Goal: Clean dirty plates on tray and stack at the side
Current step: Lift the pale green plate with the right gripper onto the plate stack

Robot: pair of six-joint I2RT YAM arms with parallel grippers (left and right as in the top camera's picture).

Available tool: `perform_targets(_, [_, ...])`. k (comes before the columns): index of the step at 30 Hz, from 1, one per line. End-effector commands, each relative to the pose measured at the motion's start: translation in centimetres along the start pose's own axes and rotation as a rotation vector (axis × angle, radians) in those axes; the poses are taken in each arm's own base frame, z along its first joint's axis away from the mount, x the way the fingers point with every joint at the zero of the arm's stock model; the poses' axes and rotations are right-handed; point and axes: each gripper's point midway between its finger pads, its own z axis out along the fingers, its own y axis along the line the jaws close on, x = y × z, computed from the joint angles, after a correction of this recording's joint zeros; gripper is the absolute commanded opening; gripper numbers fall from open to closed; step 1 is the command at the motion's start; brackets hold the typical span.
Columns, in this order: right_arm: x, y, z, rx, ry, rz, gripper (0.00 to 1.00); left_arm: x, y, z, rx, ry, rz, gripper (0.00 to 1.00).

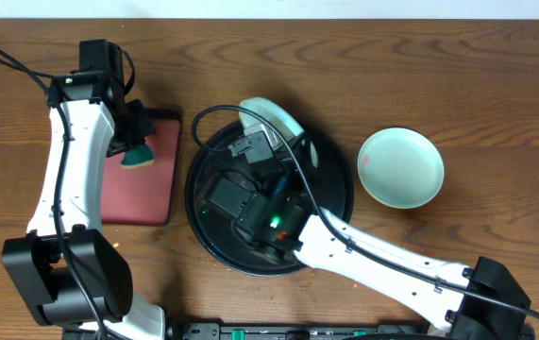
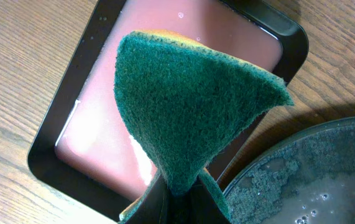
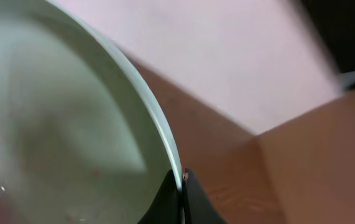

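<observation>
**Plate on edge at the black tray's far rim, sponge over the red tray**

The black tray [image 1: 205,231] sat mid-desk [image 1: 458,66]. From above, much of its floor was hidden by the right arm [image 1: 382,264], which reached in from the near right corner. In the left wrist view its floor [image 2: 301,180] looked wet and foamy. Just left of it lay the red tray [image 1: 142,194], and to its right a second plate [image 1: 401,168] rested flat on the desk. The left arm [image 1: 66,179] hung over the red tray's far end.

The left jaws were pressed together on a green sponge [image 1: 140,153], pinching its narrow end so that it fanned out over the red tray [image 2: 90,143]. The sponge [image 2: 189,106] was held clear of that tray. The right jaws pinched the held plate [image 3: 59,124] by its thin rim.

The held plate [image 1: 271,115] stood tilted on edge at the black tray's far rim. From above it showed as a crescent, its long axis running from far left to near right. Its hollow side faced the right wrist camera.
</observation>
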Motion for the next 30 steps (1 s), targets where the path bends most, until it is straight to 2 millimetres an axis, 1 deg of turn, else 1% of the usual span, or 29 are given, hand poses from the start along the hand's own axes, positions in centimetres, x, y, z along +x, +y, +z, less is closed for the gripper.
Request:
perform_targets(1, [1.6,3.5,1.0,-0.311,0.148,0.081,0.01,0.1,0.1,0.2,-0.002,0.007,0.003,0.07])
perform_targets(4, [3.0,5.5,2.1,-0.505,0.271,0.149,0.01,0.4,0.2,0.4,-0.005,0.015,0.004,0.08])
perform_targets(5, [3.3,5.7,2.4,-0.546,0.299,0.168,0.01,0.5,0.2,0.5,-0.007,0.019,0.005,0.08])
perform_targets(8, [3.8,5.7,3.3,-0.682,0.383,0.253,0.01,0.7,0.3,0.7,-0.008,0.024,0.005,0.07])
perform_targets(10, [3.5,5.0,3.7,-0.778,0.419,0.331,0.01,0.7,0.3,0.7,-0.009,0.025,0.005,0.07])
perform_targets(13, [2.9,2.7,4.6,-0.877,0.439,0.451,0.01,0.6,0.3,0.7,-0.008,0.022,0.005,0.08])
perform_targets(14, [2.6,0.9,5.2,-0.908,0.442,0.520,0.01,0.6,0.2,0.7,-0.006,0.019,0.005,0.07])
perform_targets(16, [2.8,-1.5,6.1,-0.924,0.451,0.594,0.01,0.5,0.2,0.7,-0.005,0.015,0.004,0.07])
perform_targets(18, [3.8,-4.4,7.2,-0.898,0.473,0.667,0.01,0.5,0.2,0.7,-0.005,0.014,0.004,0.08])
perform_targets(20, [5.5,-7.2,8.3,-0.832,0.520,0.739,0.01,0.5,0.2,0.7,-0.005,0.014,0.004,0.07])
perform_targets(22, [8.1,-10.1,9.7,-0.743,0.582,0.795,0.01,0.5,0.2,0.7,-0.005,0.014,0.004,0.07])
perform_targets(23, [9.4,-11.2,10.3,-0.698,0.617,0.815,0.01,0.5,0.2,0.7,-0.005,0.014,0.004,0.07])
perform_targets(25, [12.6,-13.4,11.4,-0.593,0.697,0.846,0.01,0.5,0.2,0.7,-0.005,0.014,0.004,0.07])
perform_targets(26, [14.0,-14.3,11.8,-0.546,0.733,0.856,0.01,0.4,0.2,0.7,-0.005,0.014,0.004,0.07])
perform_targets(28, [17.5,-16.3,12.3,-0.427,0.819,0.864,0.01,0.5,0.2,0.7,-0.005,0.014,0.004,0.07])
perform_targets(29, [18.8,-16.9,12.5,-0.384,0.851,0.864,0.01,0.5,0.2,0.7,-0.005,0.014,0.004,0.07])
perform_targets(30, [20.9,-17.7,12.8,-0.322,0.906,0.860,0.01,0.5,0.2,0.7,-0.005,0.014,0.004,0.07])
